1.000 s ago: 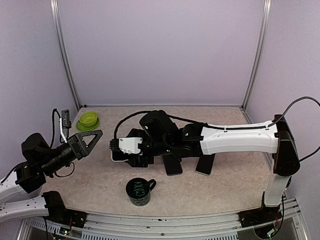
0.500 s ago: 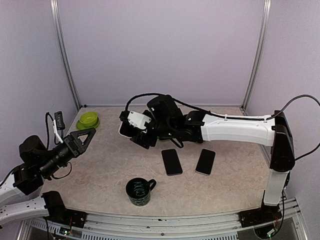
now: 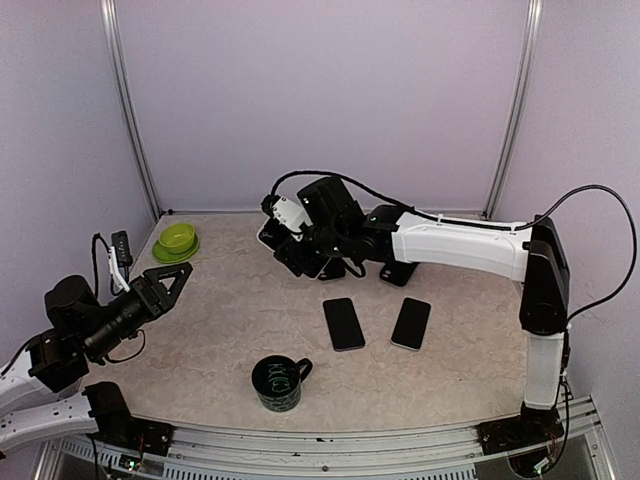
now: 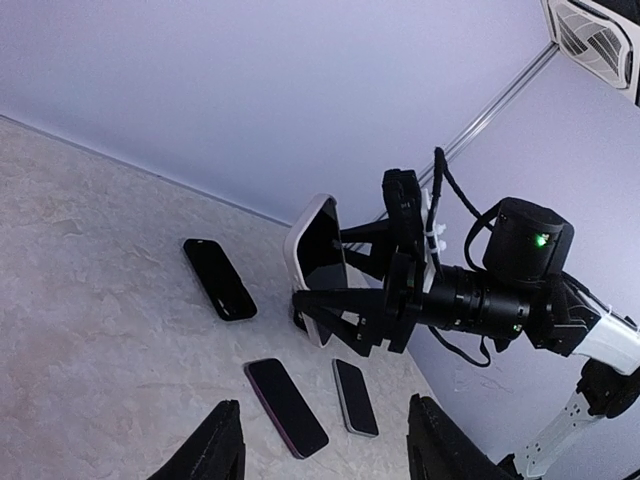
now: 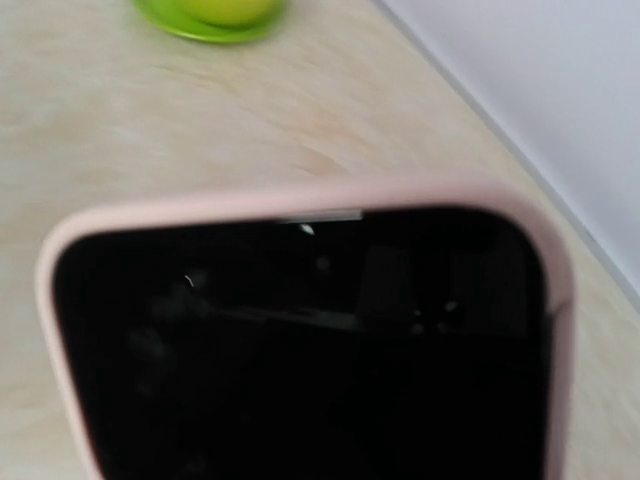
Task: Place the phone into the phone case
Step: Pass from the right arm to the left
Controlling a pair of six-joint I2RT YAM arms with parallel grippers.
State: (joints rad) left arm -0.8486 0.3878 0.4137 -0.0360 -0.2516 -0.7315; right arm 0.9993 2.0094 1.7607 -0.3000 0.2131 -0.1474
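Lifted rearward, right fingers (image 4: 345,310) grip the glossy pink-cased phone (image 4: 321,262).

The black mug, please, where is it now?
In the top external view, the black mug stands near the front edge, left of centre, before a dark phone.
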